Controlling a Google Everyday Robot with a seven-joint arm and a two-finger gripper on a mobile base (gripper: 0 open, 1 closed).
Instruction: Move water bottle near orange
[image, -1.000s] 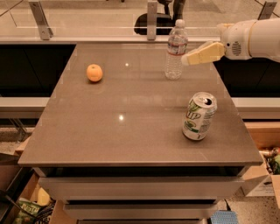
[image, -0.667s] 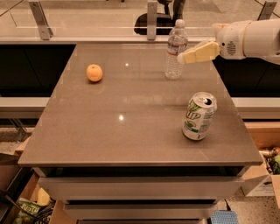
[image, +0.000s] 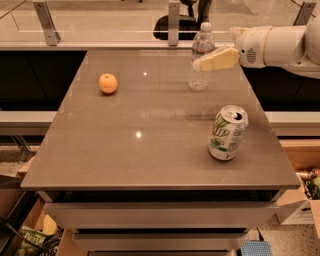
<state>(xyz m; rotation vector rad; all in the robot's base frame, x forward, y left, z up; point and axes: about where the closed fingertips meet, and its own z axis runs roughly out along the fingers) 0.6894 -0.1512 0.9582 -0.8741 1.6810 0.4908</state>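
Hand (image: 203, 62) comes in from the 3 o'clock side and sits right at the label band of the water bottle (image: 199, 80), overlapping it from the front. It's spread wide, not pressed together or already pinching the bottle.

The bottle stands upright at roughly 1 o'clock on the desk (image: 150, 155), near the far edge. It's thin ribbed clear plastic, so my guess is it's light, a bit squishy and slick, and tall enough to tip if you shove it up high. I'd take hold around the middle at the label or just below, where the ribs stiffen it, and not squeeze too hard. The white cap is on, so spilling shouldn't be an issue. How much water is inside I can't make out.

The orange (image: 108, 83) is well apart, off toward 9 o'clock from the bottle, at about 10 o'clock on the desk.

A green-and-white soda can (image: 227, 132) stands at around 4 o'clock, upright. No idea whether it's full or opened.
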